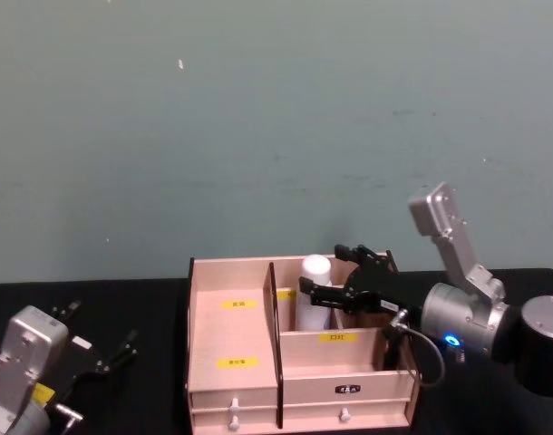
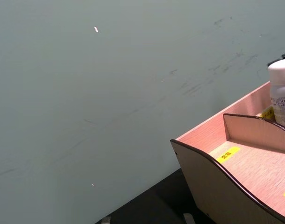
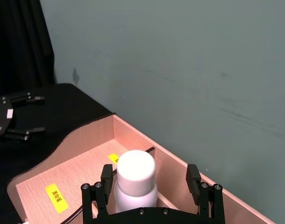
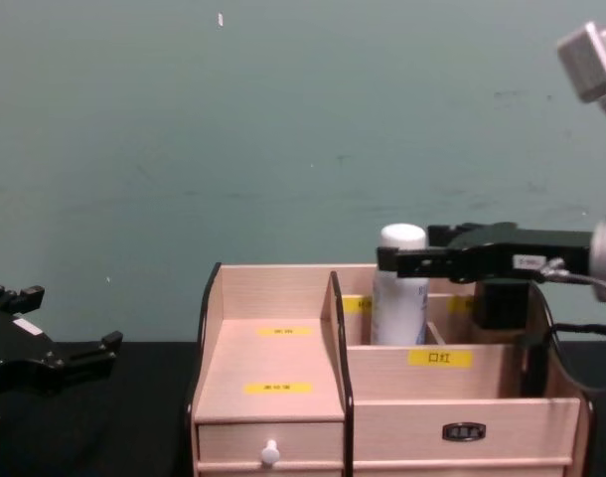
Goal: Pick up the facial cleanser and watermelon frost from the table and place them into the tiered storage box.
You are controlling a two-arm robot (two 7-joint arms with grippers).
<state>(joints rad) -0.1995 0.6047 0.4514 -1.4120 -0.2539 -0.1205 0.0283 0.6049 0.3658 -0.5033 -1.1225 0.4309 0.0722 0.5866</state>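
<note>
A white bottle (image 1: 315, 294) with a round white cap stands upright in a rear compartment of the tiered storage box (image 1: 224, 269). I cannot tell whether it is the facial cleanser or the watermelon frost. My right gripper (image 1: 321, 268) hovers at cap height, open, one finger on each side of the bottle with gaps between. The right wrist view shows the bottle (image 3: 133, 191) between the spread fingers of the right gripper (image 3: 149, 172). The chest view has the bottle (image 4: 397, 313) behind the gripper (image 4: 397, 261). My left gripper (image 1: 100, 331) rests open at the left, apart from the box.
The box's wooden wall (image 4: 273, 273) and its stepped left shelves with yellow labels (image 4: 271, 388) hold nothing. Three white-knobbed drawers (image 1: 233, 410) face me. A black cloth covers the table (image 1: 150, 317). A teal wall (image 1: 258, 118) stands close behind the box.
</note>
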